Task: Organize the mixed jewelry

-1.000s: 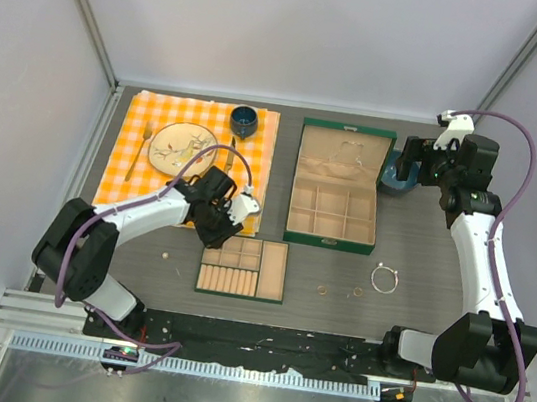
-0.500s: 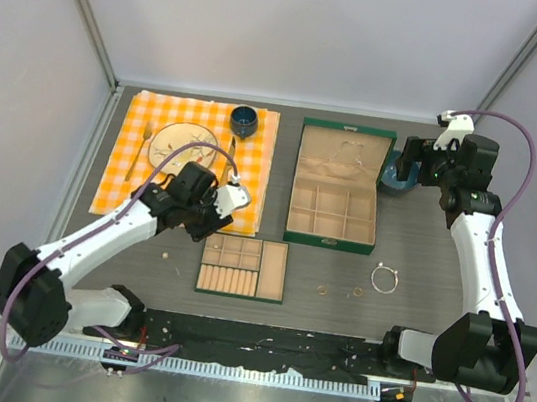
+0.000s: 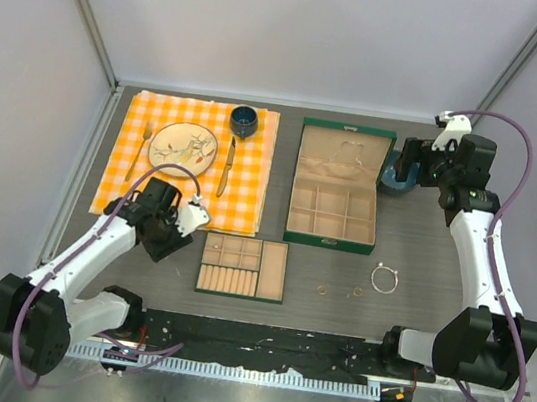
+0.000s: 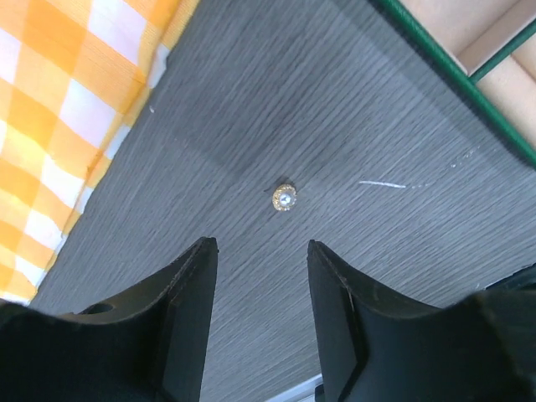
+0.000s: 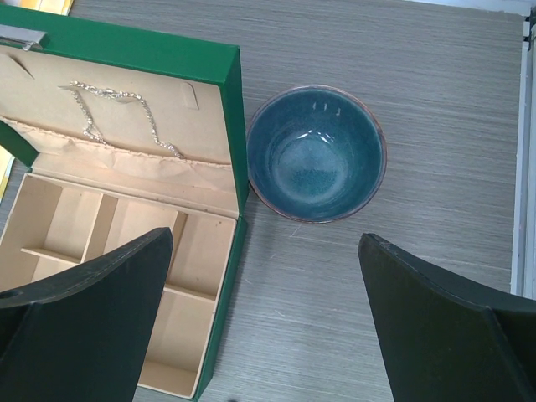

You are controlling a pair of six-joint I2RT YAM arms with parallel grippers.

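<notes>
1. Jewelry is found loose on the dark surface [image 3: 423, 320], in two places well apart: left of the tan compartment tray [image 3: 244, 266] and right of it.
2. A small round stud [image 4: 284, 198], gold-rimmed with a pale centre, is shown by the left wrist view lying face up on the bare surface. It is placed between the edge of the orange checked cloth [image 4: 67, 109] and the tray's green rim. As it is round, no long axis can be told.
3. The left hand [image 4: 258, 249] is pointed at the surface with its fingers partly apart and nothing gripped. The stud is seen just beyond the gap, apart from both fingertips.
4. A thin silver bracelet loop [image 3: 384, 278] is laid flat to the right of the tray, nearer than the open green jewelry box [image 3: 337, 186]. It is roughly round, and which way its clasp points cannot be told.
5. One gold ring [image 3: 322, 289] and a second gold ring [image 3: 357, 292] are set near each other in a left-to-right line between the tray and the loop. They are too small for their facing to be told.
6. The right hand [image 5: 264, 243] is spread wide and empty over the blue bowl [image 5: 316, 153], which is stood just beside the box. A chain [image 5: 117, 109] is draped across the lid lining, its length running side to side in the right wrist view.
</notes>
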